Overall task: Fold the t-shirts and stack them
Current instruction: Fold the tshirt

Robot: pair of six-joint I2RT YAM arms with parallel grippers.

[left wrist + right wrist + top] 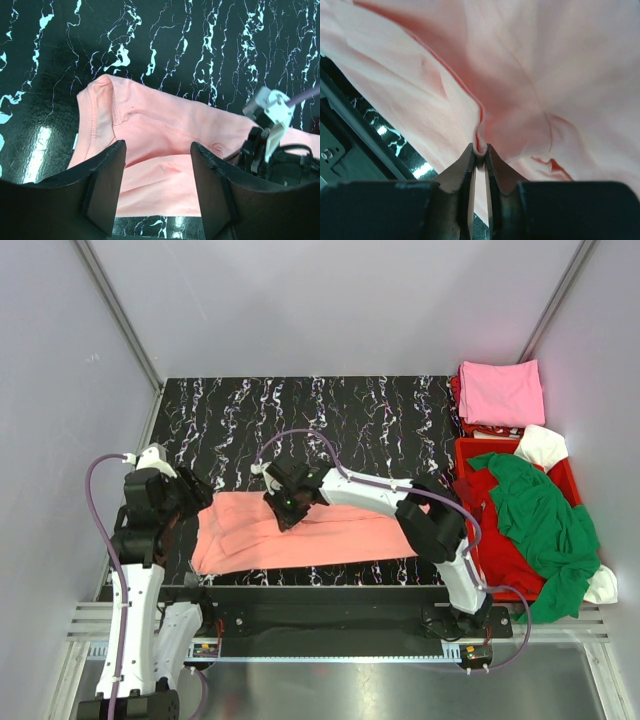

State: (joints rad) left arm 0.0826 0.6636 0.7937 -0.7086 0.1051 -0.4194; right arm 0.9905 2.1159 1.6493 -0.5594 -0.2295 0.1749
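Pinches a thin raised ridge of the salmon-orange t-shirt [545,75] in the right gripper [479,150], jaws all but closed with only cloth between them; hangs the left gripper [157,147] partly open and empty, just above the shirt's left end beside a hemmed sleeve; finds the shirt lying lengthwise along the near side of the bench [380,420], rumpled near the middle.

Risks losing so slight a pinch if pulled hard, dropping the fold halfway; may catch only the top layer, dragging it askew over the one beneath; may slide the whole shirt off the bench's near edge, already close by; could knock the two grippers together, working this near each other.

Leaves a folded pink t-shirt [500,392] at the far right and a green t-shirt [540,515] heaped over the red crate [466,446], well apart to the right.

Shows no brand, label or legible writing in any view.
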